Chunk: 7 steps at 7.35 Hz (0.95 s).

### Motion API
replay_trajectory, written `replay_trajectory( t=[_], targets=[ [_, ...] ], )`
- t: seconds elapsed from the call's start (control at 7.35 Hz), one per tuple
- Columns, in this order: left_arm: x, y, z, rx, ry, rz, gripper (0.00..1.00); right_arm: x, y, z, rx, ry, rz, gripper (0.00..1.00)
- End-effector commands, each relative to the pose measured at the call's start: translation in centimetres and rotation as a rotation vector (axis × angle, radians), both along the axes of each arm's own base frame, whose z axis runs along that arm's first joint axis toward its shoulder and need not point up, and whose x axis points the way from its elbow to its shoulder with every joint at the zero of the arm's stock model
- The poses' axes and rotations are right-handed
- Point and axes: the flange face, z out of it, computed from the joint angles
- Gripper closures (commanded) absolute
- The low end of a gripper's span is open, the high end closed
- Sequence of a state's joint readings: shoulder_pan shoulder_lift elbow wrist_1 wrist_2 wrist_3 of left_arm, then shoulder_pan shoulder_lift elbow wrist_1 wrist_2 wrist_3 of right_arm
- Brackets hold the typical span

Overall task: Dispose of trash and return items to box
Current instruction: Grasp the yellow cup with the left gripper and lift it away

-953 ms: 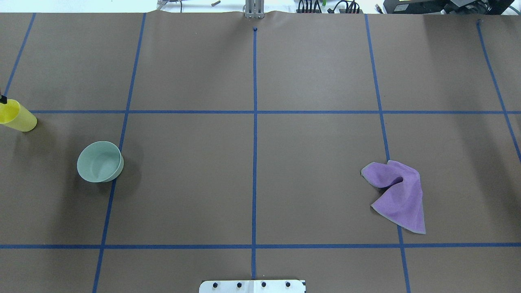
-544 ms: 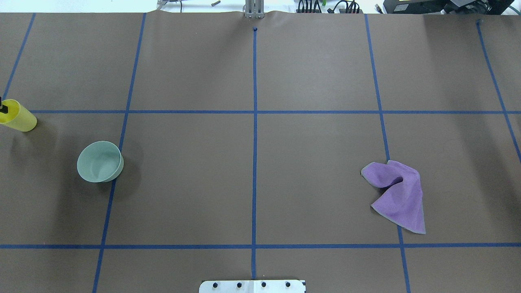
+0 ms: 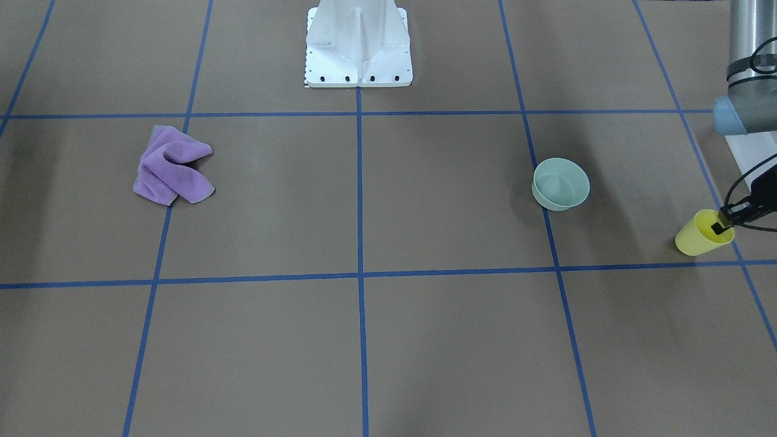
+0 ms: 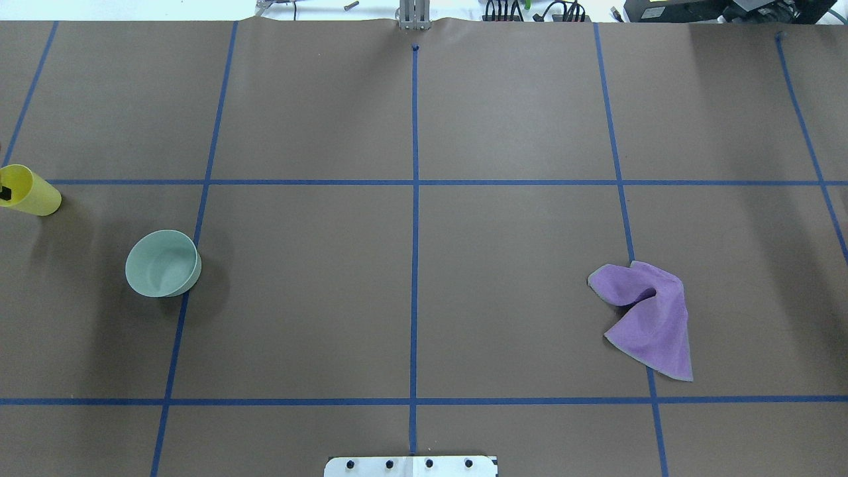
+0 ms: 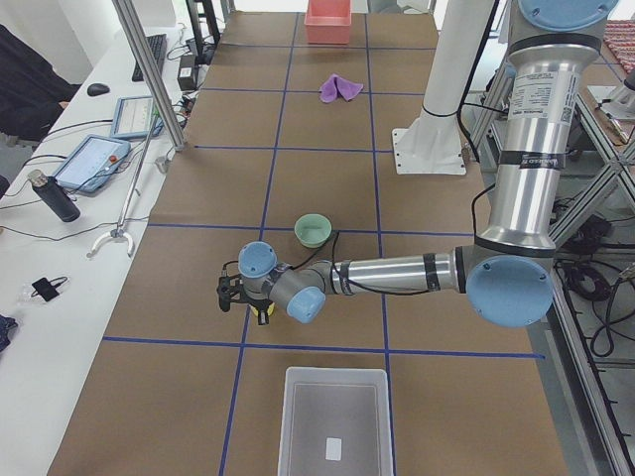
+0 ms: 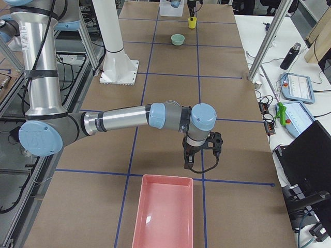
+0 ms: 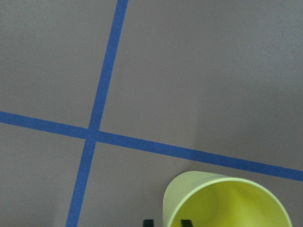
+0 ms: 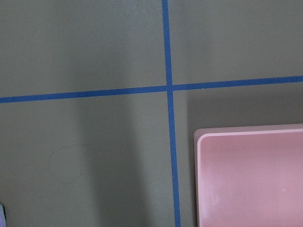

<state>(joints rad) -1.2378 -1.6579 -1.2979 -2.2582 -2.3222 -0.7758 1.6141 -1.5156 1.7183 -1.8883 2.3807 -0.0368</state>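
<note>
The yellow cup (image 3: 698,238) stands at the table's left end; it also shows in the overhead view (image 4: 32,192) and the left wrist view (image 7: 227,203). My left gripper (image 3: 722,226) is shut on its rim, one finger inside and one outside (image 7: 167,222). The mint-green bowl (image 3: 561,183) (image 4: 162,263) sits upright and empty, apart from the cup. The frosted white box (image 5: 335,372) stands empty at the table's left end, a little beyond the cup. My right gripper (image 6: 199,157) hangs near the pink bin; it is open.
A crumpled purple cloth (image 4: 646,318) lies on the right half of the table (image 3: 170,167). A pink bin (image 6: 165,217) stands at the right end (image 8: 251,179). The white robot base (image 3: 358,48) is at the table's near-robot edge.
The left gripper's black fingertip has moved down from the cup's rim into the cup. The cup has shifted very slightly. Bowl and cloth have not moved.
</note>
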Motion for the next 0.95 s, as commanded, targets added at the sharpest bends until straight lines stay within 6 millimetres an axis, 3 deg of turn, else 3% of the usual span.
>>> replay_trajectory(
  t=[0.0, 0.14, 0.27, 0.41, 0.68, 0.82],
  targets=[
    [-1.1, 0.4, -1.7, -0.046, 0.149, 0.047, 1.00, 0.0, 0.0, -0.2, 0.004, -0.001, 0.001, 0.00],
    [-6.4, -0.3, -2.8, -0.044, 0.196, -0.025, 1.00, 0.0, -0.2, -1.0, 0.021, -0.002, 0.000, 0.00],
    [-7.5, 0.3, -4.4, -0.053, 0.237, -0.023, 1.00, -0.3, -0.4, -1.6, 0.031, -0.003, -0.005, 0.00],
    [-9.5, 1.0, -4.7, -0.034, 0.231, -0.039, 1.00, -1.4, -0.5, -1.9, 0.039, -0.003, -0.026, 0.00],
    [-15.0, 1.1, -3.4, 0.032, 0.189, -0.036, 1.00, -7.5, -1.7, -5.0, 0.093, -0.037, -0.127, 0.00],
    [-18.1, 1.5, -2.7, 0.074, 0.166, -0.027, 1.00, -9.6, -2.0, -6.7, 0.098, -0.040, -0.106, 0.00]
  ],
)
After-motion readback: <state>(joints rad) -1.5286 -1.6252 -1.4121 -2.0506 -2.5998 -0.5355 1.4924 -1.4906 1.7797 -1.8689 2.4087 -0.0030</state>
